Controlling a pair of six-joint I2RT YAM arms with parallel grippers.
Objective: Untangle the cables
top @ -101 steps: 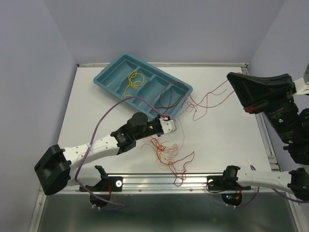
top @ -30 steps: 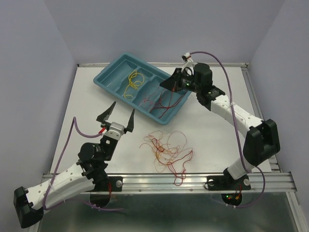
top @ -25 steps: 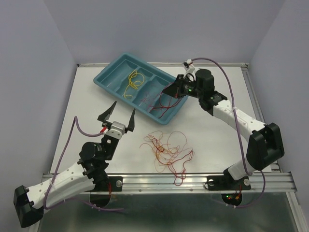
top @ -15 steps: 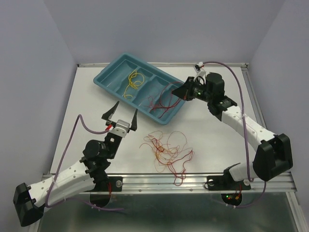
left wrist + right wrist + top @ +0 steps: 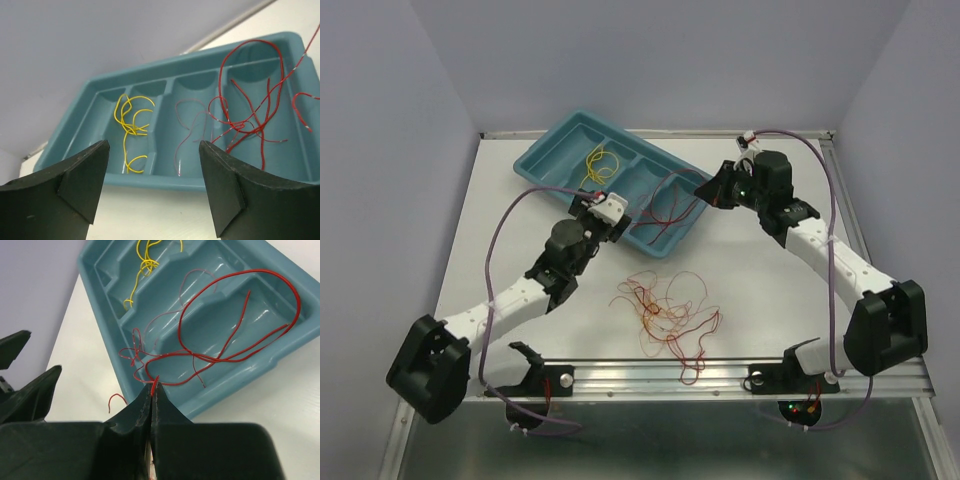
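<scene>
A tangle of thin red and orange cables [image 5: 665, 308] lies on the white table in front of the arms. A teal tray [image 5: 534, 170] holds a yellow cable [image 5: 597, 165] in one compartment and red cables [image 5: 663, 207] at its right end. My right gripper [image 5: 706, 190] is shut on one red cable [image 5: 235, 315], pinching its end at the fingertips [image 5: 154, 386] just over the tray's corner. My left gripper [image 5: 155, 185] stands open and empty at the tray's near rim [image 5: 150, 181], facing the yellow cable [image 5: 131, 125] and a pale pink cable [image 5: 192, 125].
The tray [image 5: 240, 385] sits at an angle at the back of the table, close to the back wall. Thick purple cables [image 5: 510, 235] run along both arms. A metal rail [image 5: 650, 372] lines the near edge.
My left arm has swung from the near left up to the tray's near rim, jaws still open. My right gripper has drawn back to the right, still holding the red cable.
</scene>
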